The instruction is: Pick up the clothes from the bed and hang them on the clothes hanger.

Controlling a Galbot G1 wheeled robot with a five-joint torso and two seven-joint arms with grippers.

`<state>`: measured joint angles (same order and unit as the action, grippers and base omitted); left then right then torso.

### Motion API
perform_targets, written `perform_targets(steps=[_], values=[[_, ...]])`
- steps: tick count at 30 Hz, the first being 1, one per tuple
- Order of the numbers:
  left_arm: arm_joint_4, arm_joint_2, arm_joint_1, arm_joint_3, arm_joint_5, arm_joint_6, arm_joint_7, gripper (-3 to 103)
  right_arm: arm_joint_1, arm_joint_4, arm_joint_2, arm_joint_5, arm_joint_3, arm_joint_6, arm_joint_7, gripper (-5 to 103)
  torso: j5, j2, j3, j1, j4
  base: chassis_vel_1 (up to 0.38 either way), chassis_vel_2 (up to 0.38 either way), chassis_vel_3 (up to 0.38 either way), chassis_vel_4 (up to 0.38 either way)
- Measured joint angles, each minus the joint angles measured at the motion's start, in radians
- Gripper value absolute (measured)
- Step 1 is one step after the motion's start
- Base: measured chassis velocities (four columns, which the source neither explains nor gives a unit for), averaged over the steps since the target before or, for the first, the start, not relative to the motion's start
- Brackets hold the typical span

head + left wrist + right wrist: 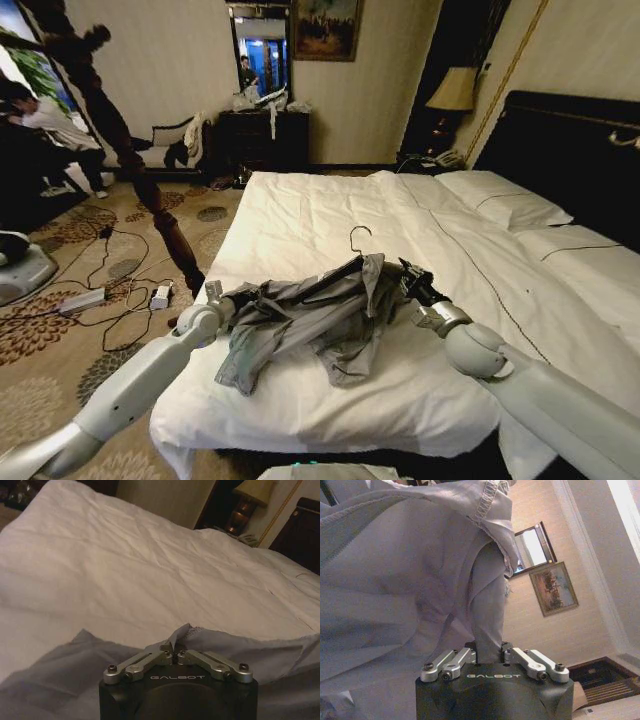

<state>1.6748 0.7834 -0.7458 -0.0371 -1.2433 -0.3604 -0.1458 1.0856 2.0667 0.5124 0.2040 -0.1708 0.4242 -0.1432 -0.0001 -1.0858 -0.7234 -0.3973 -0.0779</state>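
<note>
The bed [330,220] is seen from one side in the head view, spread with white bedding; white pillows [505,200] lie against the dark headboard [575,150] on the robot's right side. Patterned carpet [60,350] with loose cables is seen to the left of the bed.

The clothes [300,320], a wrinkled grey garment, are found bunched over the near part of the bed, between the two arms. One part is draped over the clothes hanger [335,275], whose dark bar slants up out of the cloth and whose thin wire hook rises above the fabric against the white sheet.

The left gripper [232,300] is placed at the garment's left edge. In the left wrist view its fingers [162,647] are pressed together on a raised fold of the grey cloth [225,650], white bedding [125,570] lying beyond.

The right gripper [405,272] is placed at the garment's right edge, beside the hanger. In the right wrist view a strip of grey cloth [487,605] is pinched between its closed fingers [470,655], the rest hanging above.
</note>
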Motion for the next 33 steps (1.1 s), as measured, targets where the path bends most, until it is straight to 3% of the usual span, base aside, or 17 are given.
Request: perform_targets(steps=[26, 33], values=[[0.290, -0.142, 0.104, -0.019, -0.075, 0.004, -0.052, 0, -0.077, -0.052, 0.068, -0.181, 0.062, 0.098, -0.030, 18, 0.0001, 0.000, 0.000, 0.000, -0.0002, 0.000, 0.000, 0.000, 0.000], [0.368, -0.164, 0.164, -0.085, -0.096, -0.008, -0.079, 0, -0.164, -0.074, 0.105, -0.242, 0.143, 0.143, -0.036, 18, 0.0002, 0.000, 0.000, 0.000, 0.0002, 0.000, 0.000, 0.000, 0.000]])
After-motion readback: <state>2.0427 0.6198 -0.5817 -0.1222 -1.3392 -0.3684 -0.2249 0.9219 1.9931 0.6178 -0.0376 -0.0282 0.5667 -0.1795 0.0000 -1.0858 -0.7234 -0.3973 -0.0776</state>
